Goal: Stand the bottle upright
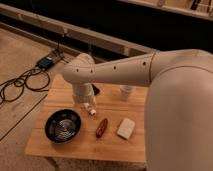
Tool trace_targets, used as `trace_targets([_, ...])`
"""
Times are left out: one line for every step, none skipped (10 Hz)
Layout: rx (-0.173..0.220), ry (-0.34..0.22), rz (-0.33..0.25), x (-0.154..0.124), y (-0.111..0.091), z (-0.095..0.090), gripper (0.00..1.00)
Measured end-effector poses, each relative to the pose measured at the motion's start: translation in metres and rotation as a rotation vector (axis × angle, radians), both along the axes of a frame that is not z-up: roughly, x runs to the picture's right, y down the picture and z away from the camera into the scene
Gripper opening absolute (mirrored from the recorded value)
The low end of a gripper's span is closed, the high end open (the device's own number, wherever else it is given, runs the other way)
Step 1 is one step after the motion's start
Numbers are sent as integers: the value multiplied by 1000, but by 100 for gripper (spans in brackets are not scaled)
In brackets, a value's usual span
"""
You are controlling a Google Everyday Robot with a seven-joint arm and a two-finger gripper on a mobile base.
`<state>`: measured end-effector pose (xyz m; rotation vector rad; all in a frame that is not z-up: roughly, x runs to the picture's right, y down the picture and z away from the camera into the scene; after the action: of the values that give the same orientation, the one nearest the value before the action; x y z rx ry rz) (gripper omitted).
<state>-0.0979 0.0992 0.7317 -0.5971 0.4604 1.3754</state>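
The pincer (86,106) hangs high over the desk (65,148) just right of the black bowl (63,125), its grip impossible to tell, the arm (115,72) hiding most of the bottle (92,112) beneath it.

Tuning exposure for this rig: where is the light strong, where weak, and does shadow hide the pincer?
Camera view: warm, even light on the table; the strip behind it is nearly black; no glare on the pale arm. The pincer, high over the table's middle above the bottle, is mostly hidden by the wrist, not by shadow.
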Motion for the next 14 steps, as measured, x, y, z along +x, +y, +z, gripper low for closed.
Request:
trace_targets([17,-32,-12,1,-2,13,65])
trace_targets([41,-68,-21,1,-5,29,65])
trace_targets([56,-92,-29,2,-8,42,65])
trace_targets([67,-111,-39,3,-10,54,65])
trace_targets([78,-132,-56,4,-12,69,65])
trace_targets([83,-152,-82,5,-14,85,65])
trace_targets([83,-164,-100,5,-15,96,65])
trace_targets([80,-180,-121,5,-17,110,65])
trace_targets([72,-188,-137,6,-18,121,65])
trace_targets([65,-200,-153,6,-20,131,65])
trace_targets([47,-211,-170,5,-21,140,65])
trace_targets([20,-228,-187,4,-22,148,65])
trace_targets([-2,-241,-202,3,-23,153,65])
trace_targets([-19,-252,-214,0,-24,157,65])
